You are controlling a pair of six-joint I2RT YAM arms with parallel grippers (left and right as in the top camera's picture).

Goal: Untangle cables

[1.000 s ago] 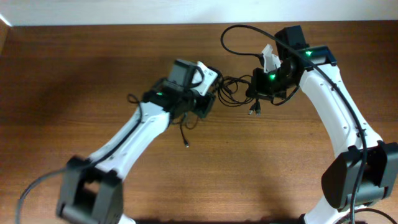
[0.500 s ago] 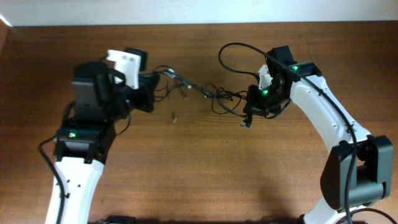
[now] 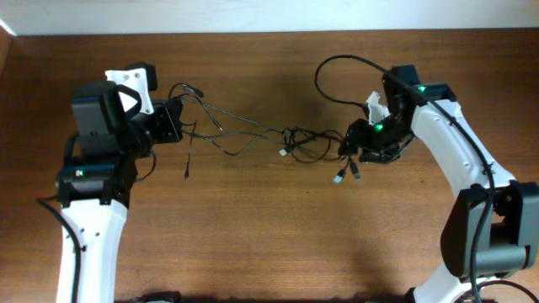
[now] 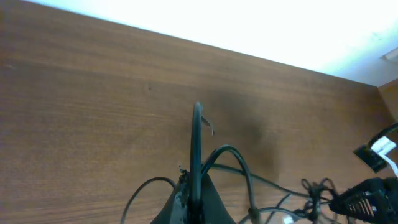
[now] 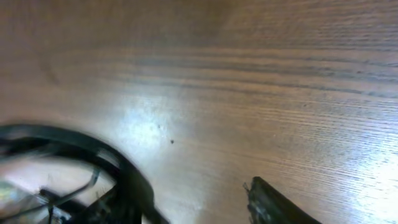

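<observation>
i see the wooden table under both tools. my left gripper is clamped tight on the cables, which stretch in thin strands across the middle to a loose knot just beside my right gripper. that one is parted, not gripping.

Two arms: left arm, right arm. One cable tangle, strand count unclear. One table.
</observation>
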